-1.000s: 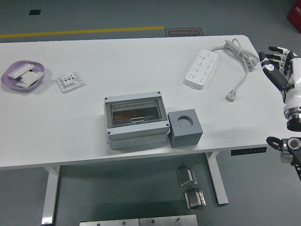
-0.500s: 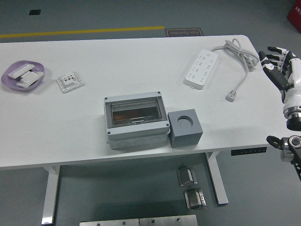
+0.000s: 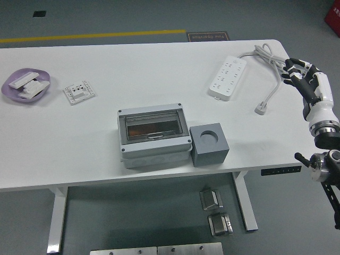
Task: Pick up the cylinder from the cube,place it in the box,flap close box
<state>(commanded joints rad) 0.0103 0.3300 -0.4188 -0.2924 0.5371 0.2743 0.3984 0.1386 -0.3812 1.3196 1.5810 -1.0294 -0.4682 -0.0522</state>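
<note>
The right hand [image 3: 302, 77] is hanging over the table's right edge with its fingers [image 3: 293, 68] loosely spread and holding nothing, while the cube [image 3: 209, 144] is sitting well to their left and nearer the front edge, touching the right side of the box [image 3: 154, 134], whose clear flap is lying shut. The cylinder [image 3: 208, 136] is showing only as a round grey top sunk in the cube's hole. It is probably stiff, light and smooth, so little looks graspable beyond a fingertip pinch at its rim.
</note>
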